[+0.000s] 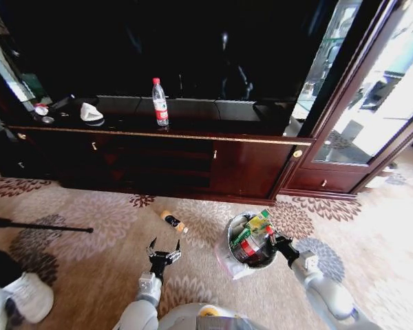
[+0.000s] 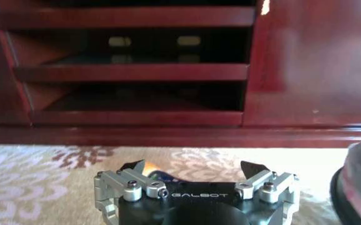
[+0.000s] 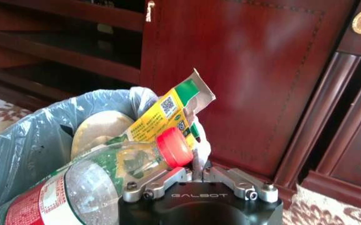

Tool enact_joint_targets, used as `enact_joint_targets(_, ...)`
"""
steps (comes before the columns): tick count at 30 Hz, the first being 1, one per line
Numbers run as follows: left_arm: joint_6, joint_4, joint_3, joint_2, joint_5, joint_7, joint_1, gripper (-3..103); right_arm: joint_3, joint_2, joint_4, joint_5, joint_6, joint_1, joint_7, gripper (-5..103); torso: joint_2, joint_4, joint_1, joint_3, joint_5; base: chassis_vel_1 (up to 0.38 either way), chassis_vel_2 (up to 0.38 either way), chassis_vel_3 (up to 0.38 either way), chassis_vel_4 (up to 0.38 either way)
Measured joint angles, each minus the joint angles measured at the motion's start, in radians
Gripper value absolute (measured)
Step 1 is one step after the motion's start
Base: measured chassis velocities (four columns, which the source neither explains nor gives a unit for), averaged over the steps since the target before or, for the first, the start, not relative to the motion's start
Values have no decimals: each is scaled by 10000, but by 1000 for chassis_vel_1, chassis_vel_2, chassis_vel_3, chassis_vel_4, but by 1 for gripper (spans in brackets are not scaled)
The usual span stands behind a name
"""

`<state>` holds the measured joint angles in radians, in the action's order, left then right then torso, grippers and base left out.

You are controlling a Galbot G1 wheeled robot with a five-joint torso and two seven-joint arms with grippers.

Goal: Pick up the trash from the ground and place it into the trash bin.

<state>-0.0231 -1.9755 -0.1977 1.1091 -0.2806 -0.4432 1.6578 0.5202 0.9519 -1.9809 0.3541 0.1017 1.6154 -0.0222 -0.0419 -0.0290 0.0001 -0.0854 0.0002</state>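
Left hand (image 1: 163, 249) hides small bottle (image 2: 153, 175) (mostly); bin (image 1: 232, 242) edge-cropped.

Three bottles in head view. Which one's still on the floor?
The small bottle lying on the carpet ahead of the open left gripper. One clear bottle stands on the cabinet; the other is in the bin.

Silver GALBOT-marked grippers (image 2: 193, 171), grey arms (image 1: 327, 292)

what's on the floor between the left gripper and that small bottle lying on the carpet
Nothing: the head view shows bare carpet between the open left gripper and the small bottle.
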Motion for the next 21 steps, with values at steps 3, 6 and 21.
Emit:
enact_joint_targets(3, -38, 352, 57, 1, -497, -255, -143, 100, -22, 13, 0, -7, 0, -24, 46, 2, 0, -1, 0, 1, -5, -85, 99, 100, -92)
enact_joint_targets(6, -39, 437, 57, -28, -848, -295, -195, 100, -16, -16, 0, -7, 0, -43, 60, 2, 0, -1, 0, 1, -1, -36, 16, 53, -39)
enact_joint_targets(21, 406, 4089, -1126, 292, -3818, -916, -3125, 100, 77, -263, -84, 54, 10, 444, 156, 2, 0, 1, -1, 2, -5, 0, 0, 0, 0)
